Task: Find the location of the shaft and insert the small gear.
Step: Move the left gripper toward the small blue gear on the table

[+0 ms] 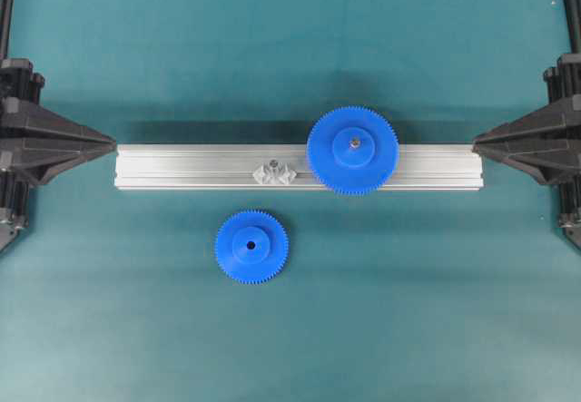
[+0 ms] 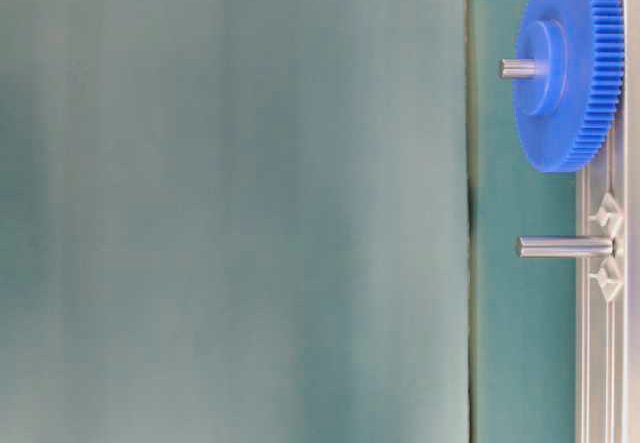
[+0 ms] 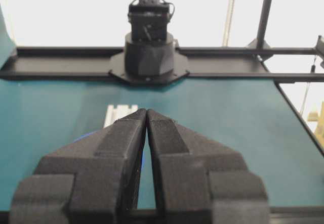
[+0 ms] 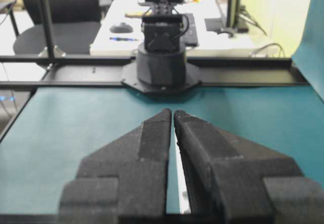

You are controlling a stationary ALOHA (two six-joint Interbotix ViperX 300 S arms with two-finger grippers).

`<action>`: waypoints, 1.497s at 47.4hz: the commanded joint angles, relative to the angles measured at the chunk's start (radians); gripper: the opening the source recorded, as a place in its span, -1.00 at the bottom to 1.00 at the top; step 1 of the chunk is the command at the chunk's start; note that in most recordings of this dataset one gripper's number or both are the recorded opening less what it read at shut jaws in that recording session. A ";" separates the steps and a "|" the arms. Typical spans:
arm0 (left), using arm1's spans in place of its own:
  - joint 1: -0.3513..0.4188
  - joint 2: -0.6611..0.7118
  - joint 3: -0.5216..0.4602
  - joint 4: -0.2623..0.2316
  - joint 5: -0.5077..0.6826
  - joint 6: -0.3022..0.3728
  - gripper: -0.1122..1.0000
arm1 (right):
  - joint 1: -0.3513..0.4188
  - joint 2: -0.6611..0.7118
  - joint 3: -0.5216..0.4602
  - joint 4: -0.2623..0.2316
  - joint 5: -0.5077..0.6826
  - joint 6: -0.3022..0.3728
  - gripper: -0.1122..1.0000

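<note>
The small gear (image 1: 251,247) lies flat on the teal mat in front of the rail, its dark centre hole facing up. The shaft (image 1: 272,167) stands bare on its shiny faceted base on the rail; the table-level view shows this shaft (image 2: 565,247) as a plain grey pin. My left gripper (image 1: 111,139) is shut and empty at the rail's left end, its tips meeting (image 3: 146,112). At the rail's right end my right gripper (image 1: 476,139) is shut too, with nothing in it (image 4: 172,113). Both are well away from the small gear.
The ribbed aluminium rail (image 1: 182,166) lies across the middle between the two grippers. A larger blue gear (image 1: 352,150) sits on its own pin on the rail, right of the shaft, seen also at table level (image 2: 568,63). Black frame bars border the table.
</note>
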 commanded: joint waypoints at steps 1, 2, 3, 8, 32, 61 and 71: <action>-0.034 0.025 0.006 0.012 0.006 -0.034 -0.61 | 0.003 0.015 0.012 0.006 -0.012 -0.003 -0.51; -0.038 0.032 0.008 0.012 0.011 -0.041 -0.61 | 0.003 0.015 0.017 0.009 -0.014 0.000 -0.51; -0.043 0.038 0.008 0.012 0.014 -0.048 -0.65 | 0.003 0.015 0.023 0.014 -0.014 0.005 -0.49; -0.064 0.083 0.000 0.012 0.021 -0.077 -0.84 | 0.006 0.015 0.044 0.032 -0.014 0.043 -0.68; -0.078 0.262 -0.071 0.012 0.141 -0.114 -0.84 | 0.006 0.017 0.044 0.032 0.150 0.109 -0.80; -0.078 0.388 -0.184 0.012 0.367 -0.137 -0.84 | -0.009 0.012 0.043 0.032 0.307 0.149 -0.80; -0.078 0.468 -0.249 0.012 0.453 -0.137 -0.84 | -0.014 0.012 0.043 0.032 0.334 0.149 -0.80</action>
